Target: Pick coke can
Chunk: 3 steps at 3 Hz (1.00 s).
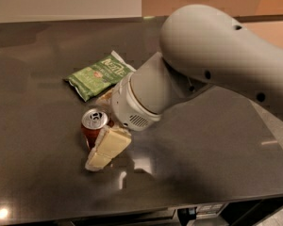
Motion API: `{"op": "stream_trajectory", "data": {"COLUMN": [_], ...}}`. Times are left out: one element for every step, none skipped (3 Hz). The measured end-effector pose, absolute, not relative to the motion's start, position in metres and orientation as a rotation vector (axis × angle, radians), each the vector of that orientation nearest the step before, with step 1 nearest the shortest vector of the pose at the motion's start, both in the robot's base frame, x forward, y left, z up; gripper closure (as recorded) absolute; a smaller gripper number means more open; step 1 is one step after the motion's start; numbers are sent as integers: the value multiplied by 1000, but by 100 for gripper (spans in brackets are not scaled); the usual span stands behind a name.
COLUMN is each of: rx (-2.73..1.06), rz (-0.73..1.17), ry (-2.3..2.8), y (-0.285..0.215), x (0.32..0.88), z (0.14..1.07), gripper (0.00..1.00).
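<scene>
The coke can (94,122), red with a silver top and pull tab, stands upright on the dark table (42,173), left of centre. My gripper (100,132) has come down over it from the right. One cream finger (106,148) lies across the can's near side and the other (105,98) shows just behind the can. The can sits between them and the gripper is open. The near finger hides the can's lower right side.
A green chip bag (100,74) lies flat just behind the can and the far finger. The table's front edge (132,211) runs along the bottom of the view. The arm covers much of the table's right half.
</scene>
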<state>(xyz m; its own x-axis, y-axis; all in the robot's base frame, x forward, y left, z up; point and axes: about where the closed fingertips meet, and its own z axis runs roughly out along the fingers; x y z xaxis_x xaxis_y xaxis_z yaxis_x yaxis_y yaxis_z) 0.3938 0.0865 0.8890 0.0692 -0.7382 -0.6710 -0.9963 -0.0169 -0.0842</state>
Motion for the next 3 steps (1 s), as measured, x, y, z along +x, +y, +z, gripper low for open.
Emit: {"op": "stream_trajectory", "data": {"rx": [-1802,-1822,-1892], "rz": [643,642,581], "ry": [1711,1706,1735], "y": [92,88,78], "x": [394,403,420], "z": [891,898,913], "gripper": [41,65,88]}}
